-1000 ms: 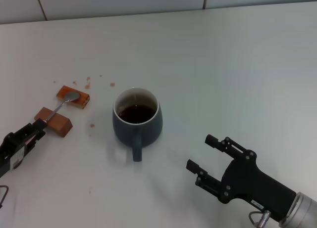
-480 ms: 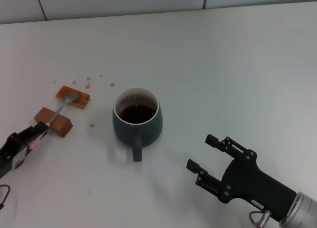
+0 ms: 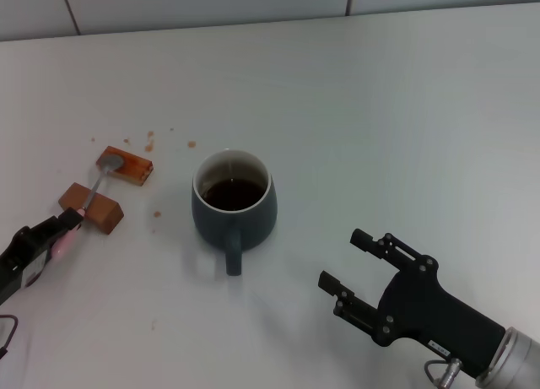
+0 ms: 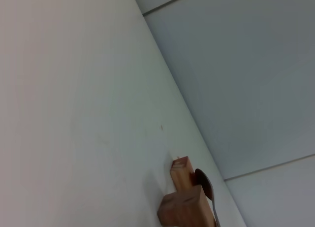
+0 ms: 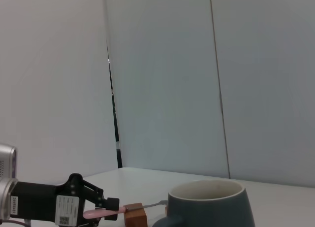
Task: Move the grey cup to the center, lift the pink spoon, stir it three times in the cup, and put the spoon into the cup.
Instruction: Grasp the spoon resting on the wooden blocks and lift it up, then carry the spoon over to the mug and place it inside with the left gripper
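Now, on the white table (image 3: 396, 102), the right gripper (image 3: 353, 269) sits near its right front corner, fingers spread wide and holding nothing. Center stage stands the grey cup (image 3: 234, 205), dark liquid inside, handle toward the robot. Left of it, the left gripper (image 3: 63, 230) pinches the pink spoon (image 3: 93, 193) by its handle, shaft crossing two brown blocks (image 3: 91, 207).
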